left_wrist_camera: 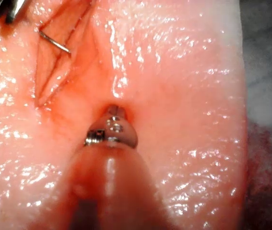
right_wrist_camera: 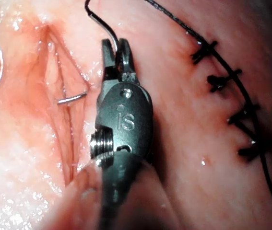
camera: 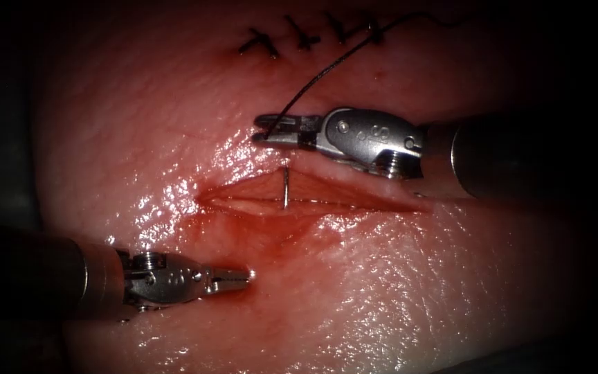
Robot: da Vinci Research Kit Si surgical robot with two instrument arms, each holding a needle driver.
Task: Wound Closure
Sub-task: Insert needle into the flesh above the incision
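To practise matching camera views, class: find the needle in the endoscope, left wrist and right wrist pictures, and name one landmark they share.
Endoscope view: the needle stands across the open cut, its upper end in the tissue at the far edge, just below the right tool.
Left wrist view: needle inside the cut, beyond the left tool.
Right wrist view: needle in the cut, beside the right tool.
Shared landmark: the cut.

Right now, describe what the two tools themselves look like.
Both are dark shafts ending in silver metal wrists with small screws and pins. The right gripper has slim dark-edged jaws and a rounded housing stamped "IS". The left gripper is silver, tapering to a point, with finely toothed jaws.
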